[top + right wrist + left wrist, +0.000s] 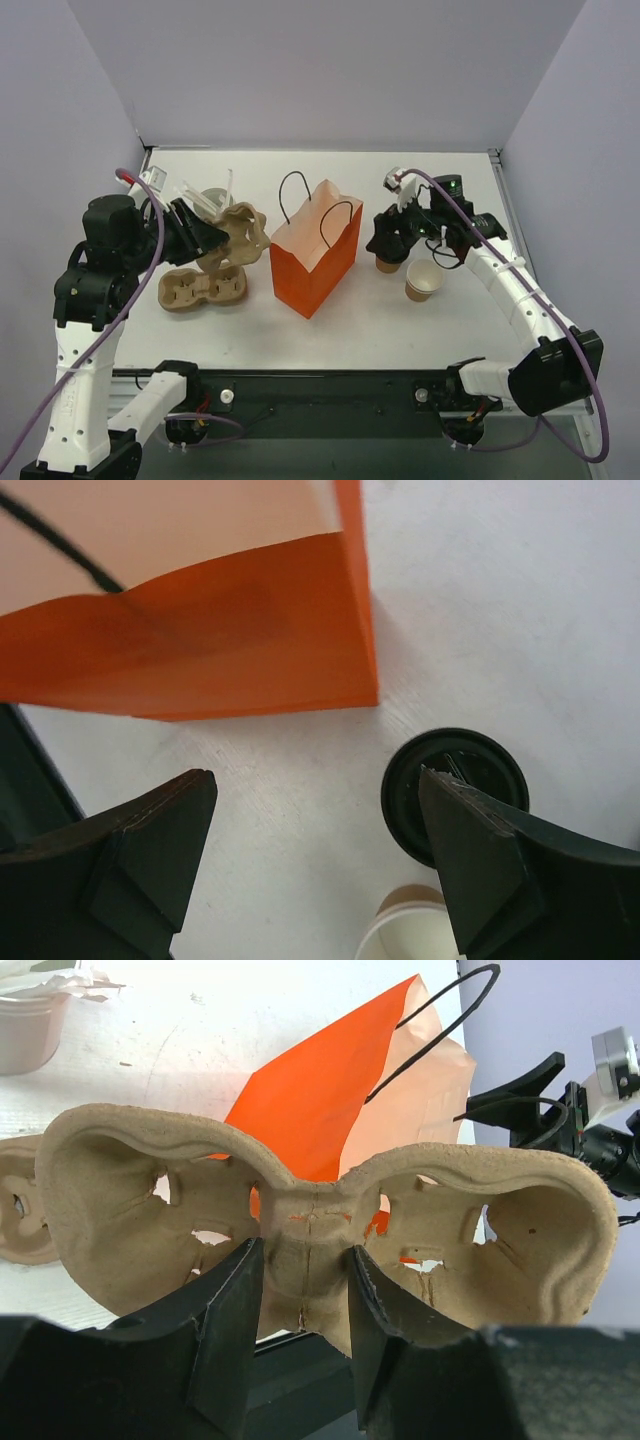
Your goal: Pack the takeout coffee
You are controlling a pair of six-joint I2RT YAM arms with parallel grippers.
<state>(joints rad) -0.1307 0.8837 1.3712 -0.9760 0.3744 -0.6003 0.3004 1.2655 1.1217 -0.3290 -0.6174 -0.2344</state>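
You have a white tabletop (380,320) boxed in by plain pale lavender-grey walls (320,70) at the back and both sides, evenly lit, with a dark rail (320,385) along its near edge.

Two carriers (238,230) (203,288), one bag (312,262), three cups (388,265) (423,282) (215,197)

We are seeing the takeout coffee (388,264) standing upright just to the right of the orange bag (312,262), not touching it: a small tan paper cup, its black lid sitting on top

White table (400,325), orange bag (315,262), lidded coffee cup (460,755), open cup (423,281), carrier (203,288)
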